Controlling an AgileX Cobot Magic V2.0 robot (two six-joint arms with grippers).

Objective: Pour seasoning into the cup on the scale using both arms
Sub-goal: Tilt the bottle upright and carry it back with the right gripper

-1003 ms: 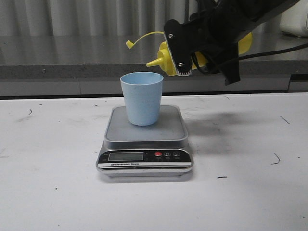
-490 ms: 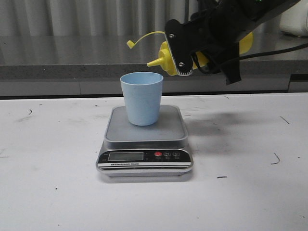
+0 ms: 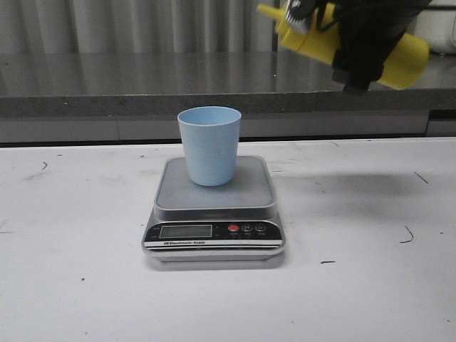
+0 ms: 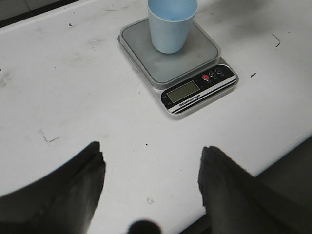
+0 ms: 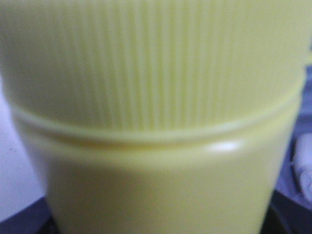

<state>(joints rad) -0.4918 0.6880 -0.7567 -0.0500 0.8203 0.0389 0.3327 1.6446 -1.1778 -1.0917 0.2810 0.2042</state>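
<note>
The pale-blue cup (image 3: 209, 146) stands upright on the grey scale (image 3: 214, 205) at mid-table. My right gripper (image 3: 360, 44) is shut on the yellow seasoning bottle (image 3: 405, 60) and holds it high at the upper right, lying nearly level, with its nozzle (image 3: 269, 11) pointing left, well above and to the right of the cup. The bottle (image 5: 156, 122) fills the right wrist view. My left gripper (image 4: 152, 168) is open and empty above the table near its front edge, with the cup (image 4: 171, 24) and the scale (image 4: 187, 90) ahead of it. The left gripper is out of the front view.
A grey counter ledge (image 3: 107, 107) runs behind the white table (image 3: 78, 285). A white object (image 3: 438, 28) sits at the far upper right. The table's front edge (image 4: 280, 158) shows beside my left gripper's finger.
My right arm has lifted the bottle up and to the right, away from the cup's rim, and the nozzle has tipped back from pointing down at the cup. Cup and scale have not moved.
</note>
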